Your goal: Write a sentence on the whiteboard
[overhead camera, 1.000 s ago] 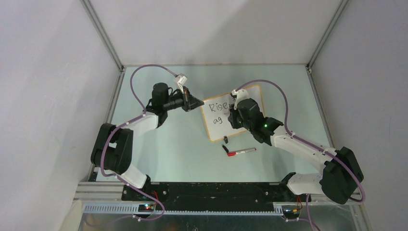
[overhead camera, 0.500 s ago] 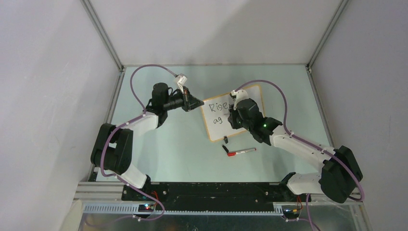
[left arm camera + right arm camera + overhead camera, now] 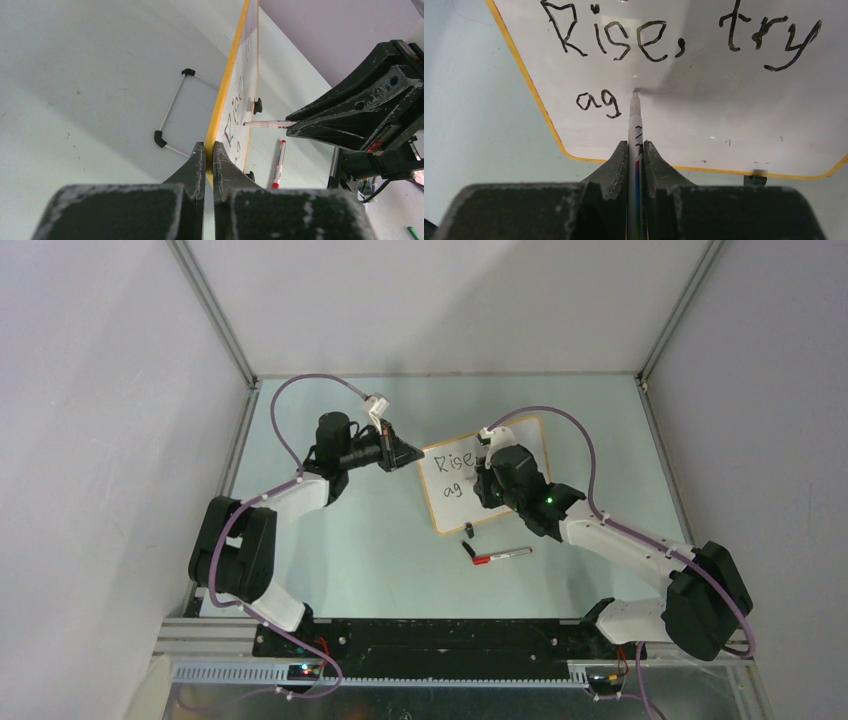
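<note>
Right pincer [image 3: 636, 146]: closed tight on the held marker [image 3: 635, 117], whose white barrel runs straight out between the two dark fingers.
Held marker tip: meets the whiteboard [image 3: 724, 105] just right of the "g" on the lower line, with a soft shadow beside it.
Spare marker [image 3: 508, 554]: white with a red end, lying flat on the pale green worktop [image 3: 340, 540] just off the board's near edge, apart from both arms.
Black foot [image 3: 754, 178]: small clip on the board's near edge, seen at the bottom right of the right wrist view.
Whiteboard: white face with a thin orange frame and rounded corners, mid-worktop between the two arms and turned at a slant to the worktop's edges.
Sentence [image 3: 651, 41]: black handwriting, "Rise, try" along the upper line and only "ag" beneath it, at the left end.
Left pincer [image 3: 206, 148]: closed on the whiteboard's orange frame at its left side, the fingers pinching the rim from both faces and holding nothing else.
Rod bracket [image 3: 172, 111]: thin white rods joined by black corners, lying on the worktop beyond the left pincer, on the unwritten side of the board. Whether it touches the board cannot be told.
</note>
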`<state>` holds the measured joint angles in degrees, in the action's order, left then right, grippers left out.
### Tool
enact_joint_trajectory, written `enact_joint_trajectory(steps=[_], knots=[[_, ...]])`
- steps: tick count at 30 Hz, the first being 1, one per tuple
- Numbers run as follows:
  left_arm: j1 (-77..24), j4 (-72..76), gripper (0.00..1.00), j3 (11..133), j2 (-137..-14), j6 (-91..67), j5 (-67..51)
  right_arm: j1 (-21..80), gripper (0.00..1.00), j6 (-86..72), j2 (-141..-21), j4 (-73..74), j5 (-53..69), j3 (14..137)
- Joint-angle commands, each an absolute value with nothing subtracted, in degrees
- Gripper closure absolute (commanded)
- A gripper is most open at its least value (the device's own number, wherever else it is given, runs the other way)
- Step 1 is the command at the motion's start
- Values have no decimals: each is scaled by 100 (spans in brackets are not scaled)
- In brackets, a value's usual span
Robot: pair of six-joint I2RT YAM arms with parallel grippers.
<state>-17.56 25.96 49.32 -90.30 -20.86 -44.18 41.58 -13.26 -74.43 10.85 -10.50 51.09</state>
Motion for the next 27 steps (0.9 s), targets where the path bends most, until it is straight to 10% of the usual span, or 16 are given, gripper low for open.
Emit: enact_joint_trajectory(steps=[1, 27], knots=[[-1858, 2250, 97, 5070, -8909, -1762, -4289, 4105, 100, -1275, -7470, 884, -1092, 5115], [-1873, 2245, 98, 5071, -8886, -1749, -4280, 4027, 100, -1296, -7605, 820, -925, 5168]])
